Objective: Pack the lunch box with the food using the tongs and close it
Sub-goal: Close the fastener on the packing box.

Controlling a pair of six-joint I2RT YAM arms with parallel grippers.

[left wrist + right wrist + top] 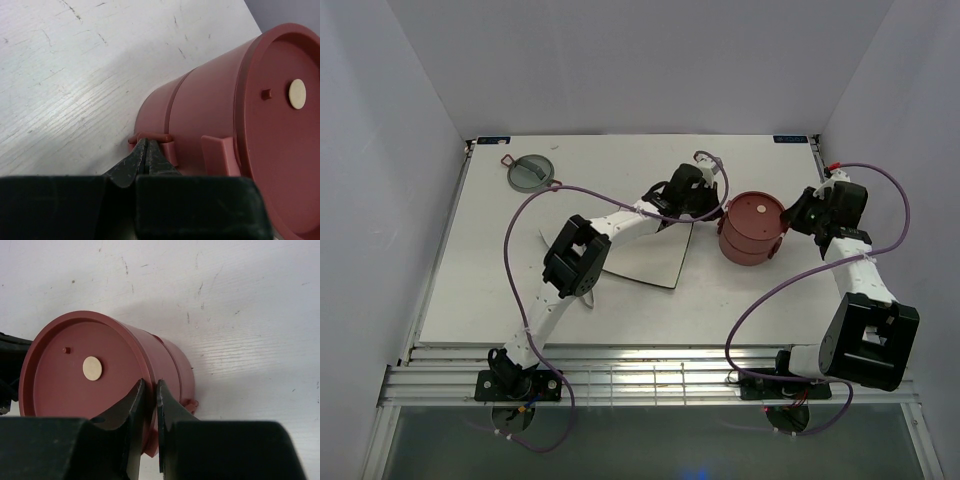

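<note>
The lunch box [752, 222] stands right of centre as two stacked dusty-red bowls under a flat red lid [60, 385] with a cream dot. My left gripper [715, 212] is at its left side. In the left wrist view its jaws are shut, and the gripper [146, 144] touches a small side handle [162, 136] low on the lunch box [210, 110]. My right gripper [149, 387] is shut on the top rim at the right side. The grey-green top lid [531, 173] lies apart at the back left. Food and tongs are out of view.
A square white plate [655, 262] lies on the table under the left forearm. White walls close in the table on the left, back and right. Purple cables loop above both arms.
</note>
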